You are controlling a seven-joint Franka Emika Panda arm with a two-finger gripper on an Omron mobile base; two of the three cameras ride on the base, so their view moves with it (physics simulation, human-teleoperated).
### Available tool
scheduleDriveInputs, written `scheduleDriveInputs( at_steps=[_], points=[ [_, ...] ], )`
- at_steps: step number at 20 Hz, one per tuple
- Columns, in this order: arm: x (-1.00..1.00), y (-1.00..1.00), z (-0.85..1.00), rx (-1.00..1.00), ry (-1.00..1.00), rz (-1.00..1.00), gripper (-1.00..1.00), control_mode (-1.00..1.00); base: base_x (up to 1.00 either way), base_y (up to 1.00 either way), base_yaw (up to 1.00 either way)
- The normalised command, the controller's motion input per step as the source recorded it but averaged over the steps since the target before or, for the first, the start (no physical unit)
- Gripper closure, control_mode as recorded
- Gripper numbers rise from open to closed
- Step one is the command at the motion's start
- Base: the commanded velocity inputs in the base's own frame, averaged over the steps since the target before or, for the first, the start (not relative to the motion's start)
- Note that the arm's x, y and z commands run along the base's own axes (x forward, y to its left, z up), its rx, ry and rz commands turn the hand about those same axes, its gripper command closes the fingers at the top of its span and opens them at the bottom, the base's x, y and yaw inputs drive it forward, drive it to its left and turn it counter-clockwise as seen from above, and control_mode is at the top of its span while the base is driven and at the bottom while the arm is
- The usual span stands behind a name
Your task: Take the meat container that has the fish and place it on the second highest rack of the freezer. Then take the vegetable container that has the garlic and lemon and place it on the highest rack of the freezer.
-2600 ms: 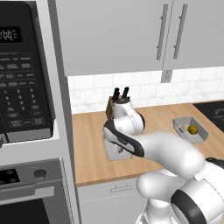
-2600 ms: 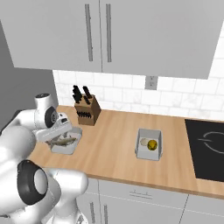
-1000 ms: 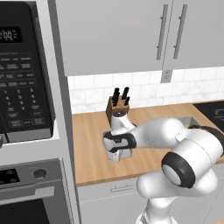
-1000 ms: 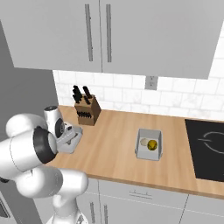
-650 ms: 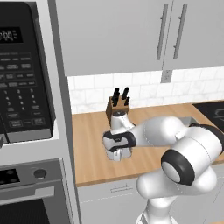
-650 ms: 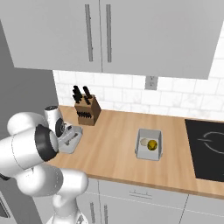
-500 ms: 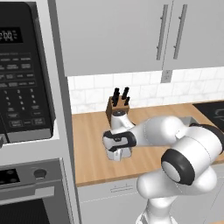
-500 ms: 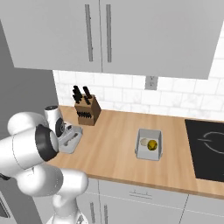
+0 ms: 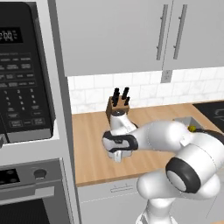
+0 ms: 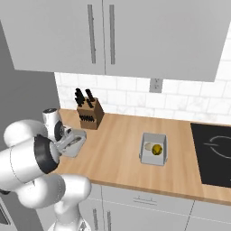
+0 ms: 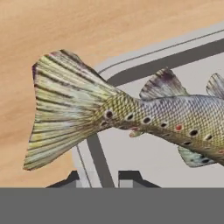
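Note:
The meat container (image 11: 175, 61) is a grey tray on the wooden counter, holding a spotted fish (image 11: 131, 116) whose tail hangs over the rim. My gripper (image 11: 103, 178) points down at the tray's near wall, one fingertip on each side, shut on it. From the right base view, the gripper (image 10: 67, 140) sits at the left end of the meat container (image 10: 76, 145). The hand (image 9: 117, 153) hides most of that tray in the left base view. The vegetable container (image 10: 153, 149) with garlic and lemon stands further right, untouched. The freezer is out of view.
A knife block (image 10: 88, 115) stands against the tiled wall just behind the meat container. A black cooktop (image 10: 212, 153) lies at the counter's right end. A microwave (image 9: 22, 74) above an oven borders the counter's left side. Wall cabinets hang overhead.
The jaws have come together on the meat container's wall from wide open. The hand has stayed low at the tray and only the meat container has shifted slightly.

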Motion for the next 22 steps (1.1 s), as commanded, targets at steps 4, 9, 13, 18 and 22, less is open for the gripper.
scheduleDriveInputs(
  at_steps=[4,9,13,18,22],
  points=[
    [-0.58,0.09,0.31,-0.01,-0.16,0.04,1.0,-1.0,0.0,0.0,0.0],
    [-0.44,0.21,0.49,-0.02,-0.1,0.03,1.0,-1.0,0.0,0.0,0.0],
    [-0.37,0.2,0.73,-0.03,-0.19,0.05,1.0,-1.0,0.0,0.0,0.0],
    [-0.46,0.06,0.96,-0.02,-0.14,0.02,1.0,-1.0,0.0,0.0,0.0],
    [-0.62,0.0,1.0,-0.02,-0.09,0.0,1.0,-1.0,0.0,0.0,0.0]
  ],
)
